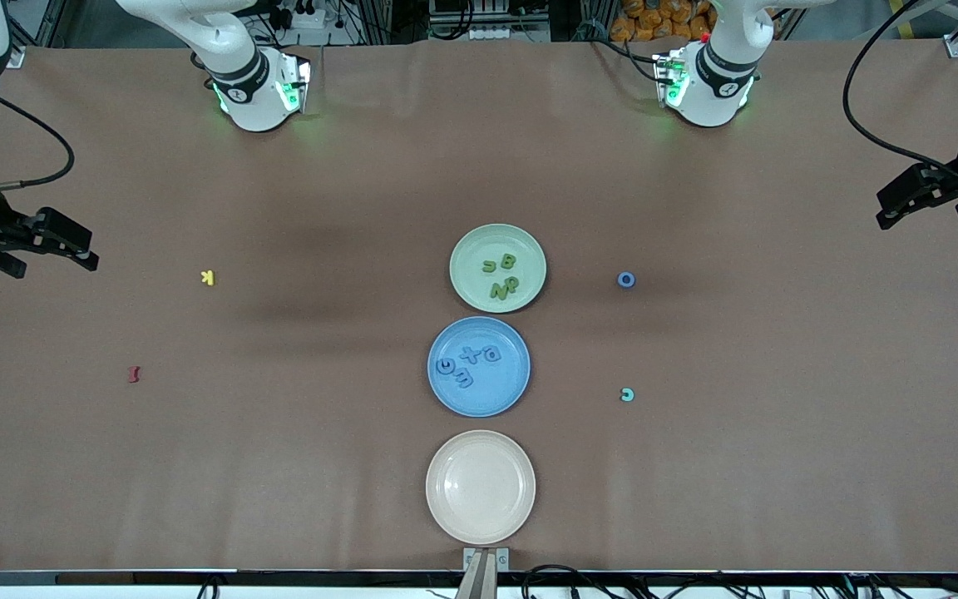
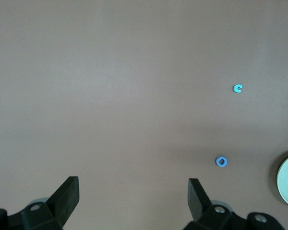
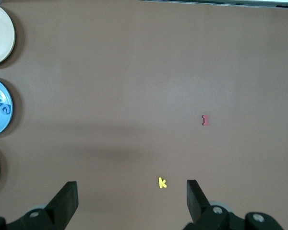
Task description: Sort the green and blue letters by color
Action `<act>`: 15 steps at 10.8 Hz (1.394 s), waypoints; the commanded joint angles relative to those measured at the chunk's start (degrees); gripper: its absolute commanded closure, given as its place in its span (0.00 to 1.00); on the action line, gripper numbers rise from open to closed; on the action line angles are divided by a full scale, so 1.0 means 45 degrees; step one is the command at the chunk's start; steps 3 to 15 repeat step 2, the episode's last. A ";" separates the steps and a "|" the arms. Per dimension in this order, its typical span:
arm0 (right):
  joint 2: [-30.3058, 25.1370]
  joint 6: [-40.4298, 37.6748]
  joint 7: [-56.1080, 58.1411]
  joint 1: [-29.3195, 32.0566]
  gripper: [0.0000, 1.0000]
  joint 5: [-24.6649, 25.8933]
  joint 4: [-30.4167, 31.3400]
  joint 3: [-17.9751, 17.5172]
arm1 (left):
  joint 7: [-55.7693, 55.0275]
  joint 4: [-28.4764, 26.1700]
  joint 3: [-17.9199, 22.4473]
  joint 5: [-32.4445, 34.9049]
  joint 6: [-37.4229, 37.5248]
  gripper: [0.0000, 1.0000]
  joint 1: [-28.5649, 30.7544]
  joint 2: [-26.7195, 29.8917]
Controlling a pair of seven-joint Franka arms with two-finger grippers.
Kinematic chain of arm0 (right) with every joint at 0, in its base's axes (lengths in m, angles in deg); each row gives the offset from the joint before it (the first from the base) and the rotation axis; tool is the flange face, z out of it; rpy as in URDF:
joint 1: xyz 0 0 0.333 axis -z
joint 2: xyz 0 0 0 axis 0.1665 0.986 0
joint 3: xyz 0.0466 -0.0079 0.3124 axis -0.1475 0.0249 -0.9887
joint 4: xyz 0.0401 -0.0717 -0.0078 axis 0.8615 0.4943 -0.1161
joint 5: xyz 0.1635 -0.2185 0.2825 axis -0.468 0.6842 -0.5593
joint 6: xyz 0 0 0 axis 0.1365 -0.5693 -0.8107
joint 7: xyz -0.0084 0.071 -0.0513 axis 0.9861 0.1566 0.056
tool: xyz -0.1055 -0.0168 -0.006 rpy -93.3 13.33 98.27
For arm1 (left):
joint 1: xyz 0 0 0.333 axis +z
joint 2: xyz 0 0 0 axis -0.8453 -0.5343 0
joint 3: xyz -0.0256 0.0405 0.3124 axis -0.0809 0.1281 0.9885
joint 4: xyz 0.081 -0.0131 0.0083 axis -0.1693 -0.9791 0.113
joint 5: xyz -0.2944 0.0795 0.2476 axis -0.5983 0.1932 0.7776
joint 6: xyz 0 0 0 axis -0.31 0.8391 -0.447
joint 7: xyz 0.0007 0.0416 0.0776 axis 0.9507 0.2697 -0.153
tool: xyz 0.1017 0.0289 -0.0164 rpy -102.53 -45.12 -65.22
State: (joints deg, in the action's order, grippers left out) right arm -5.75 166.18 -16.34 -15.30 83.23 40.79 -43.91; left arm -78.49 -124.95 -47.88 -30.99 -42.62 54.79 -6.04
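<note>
Several green letters (image 1: 502,274) lie in the green plate (image 1: 479,241). Several blue letters (image 1: 466,366) lie in the blue plate (image 1: 487,401), which is nearer the camera. A blue O (image 1: 626,279) (image 2: 222,161) and a light blue c (image 1: 627,394) (image 2: 237,88) lie loose on the table toward the left arm's end. My left gripper (image 1: 891,212) (image 2: 133,191) is open and empty over the table at the left arm's end. My right gripper (image 1: 84,254) (image 3: 130,191) is open and empty over the right arm's end.
An empty beige plate (image 1: 480,487) sits nearest the camera, in line with the other two plates. A yellow K (image 1: 207,277) (image 3: 162,182) and a dark red I (image 1: 134,374) (image 3: 206,120) lie toward the right arm's end. The table has a brown cover.
</note>
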 commanded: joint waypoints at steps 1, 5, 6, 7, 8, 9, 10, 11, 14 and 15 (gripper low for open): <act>-0.0341 0.0043 0.0031 0.0039 0.00 -0.0106 0.0311 -0.0028 | 0.0279 0.0408 -0.0173 0.0056 0.0485 0.00 -0.0075 0.0012; -0.0341 0.0043 0.0031 0.0039 0.00 -0.0106 0.0311 -0.0028 | 0.0279 0.0467 -0.0194 -0.0235 0.0485 0.00 -0.0056 -0.0105; -0.0341 0.0043 0.0031 0.0039 0.00 -0.0106 0.0311 -0.0028 | 0.0279 0.0467 -0.0194 -0.0235 0.0485 0.00 -0.0056 -0.0105; -0.0341 0.0043 0.0031 0.0039 0.00 -0.0106 0.0311 -0.0028 | 0.0279 0.0467 -0.0194 -0.0235 0.0485 0.00 -0.0056 -0.0105; -0.0341 0.0043 0.0031 0.0039 0.00 -0.0106 0.0311 -0.0028 | 0.0279 0.0467 -0.0194 -0.0235 0.0485 0.00 -0.0056 -0.0105; -0.0341 0.0043 0.0031 0.0039 0.00 -0.0106 0.0311 -0.0028 | 0.0279 0.0467 -0.0194 -0.0235 0.0485 0.00 -0.0056 -0.0105; -0.0341 0.0043 0.0031 0.0039 0.00 -0.0106 0.0311 -0.0028 | 0.0279 0.0467 -0.0194 -0.0235 0.0485 0.00 -0.0056 -0.0105; -0.0341 0.0043 0.0031 0.0039 0.00 -0.0106 0.0311 -0.0028 | 0.0279 0.0467 -0.0194 -0.0235 0.0485 0.00 -0.0056 -0.0105; -0.0341 0.0043 0.0031 0.0039 0.00 -0.0106 0.0311 -0.0028 | 0.0279 0.0467 -0.0194 -0.0235 0.0485 0.00 -0.0056 -0.0105; -0.0341 0.0043 0.0031 0.0039 0.00 -0.0106 0.0311 -0.0028 | 0.0279 0.0467 -0.0194 -0.0235 0.0485 0.00 -0.0056 -0.0105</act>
